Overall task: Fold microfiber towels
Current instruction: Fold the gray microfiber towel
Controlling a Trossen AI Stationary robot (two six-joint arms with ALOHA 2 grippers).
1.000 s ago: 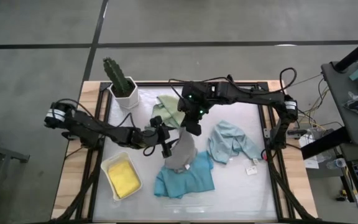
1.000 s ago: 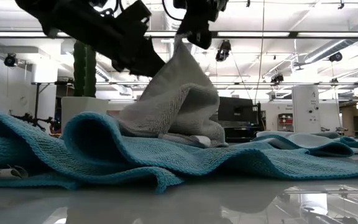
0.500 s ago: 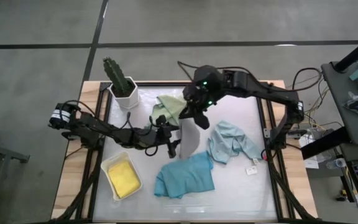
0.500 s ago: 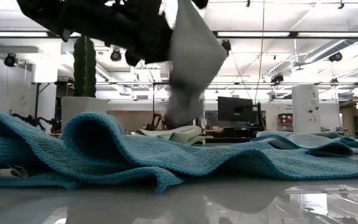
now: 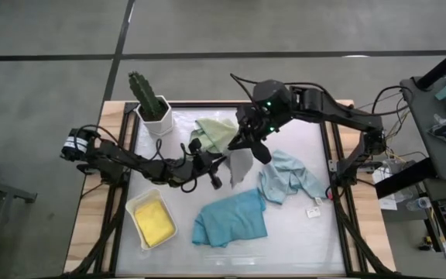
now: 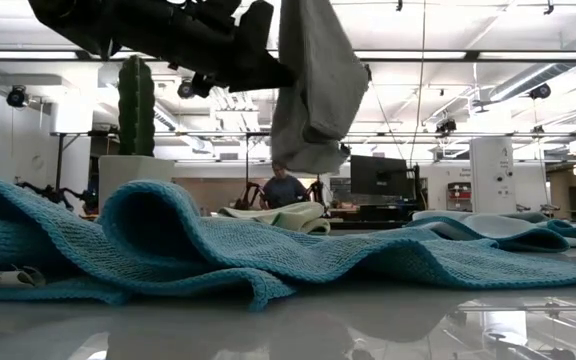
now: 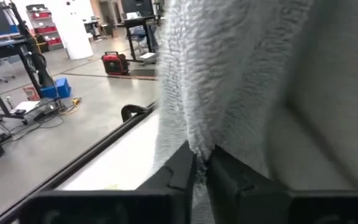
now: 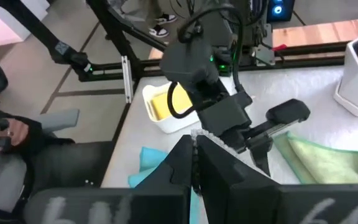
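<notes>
Table [image 5: 300, 232]: white top in a dark frame, filling the centre of the high view.

Teal towel [image 5: 231, 218]: largest cloth, lying rumpled at lower centre of the high view; in the low view [image 6: 218, 250] it fills the foreground in ridges.

Pale blue towel [image 5: 289, 177]: crumpled, right of centre, just beside the teal one.

Grey towel [image 5: 240, 164]: hanging clear of the table at centre frame, held at two points; in the low view [image 6: 313, 80] it dangles from the top edge, its lower edge above the teal ridges.

Sage green towel [image 5: 217, 133]: bunched at upper centre, beside the hanging grey cloth.

White tray [image 5: 135, 208]: lower left, holding the folded yellow towel [image 5: 154, 219].

Cactus [image 5: 147, 94] in a white pot: upper left corner of the table.

Right gripper [image 5: 248, 145]: reaching in from the upper right, fingers pinched on the top of the grey towel.

Left gripper [image 5: 217, 180]: reaching in from the left, fingers clamped on the grey towel's edge; the left wrist view shows the two dark fingers [image 7: 179, 171] closed with cloth between them.

Person [image 6: 286, 188]: seated far back in the room, low view centre.
</notes>
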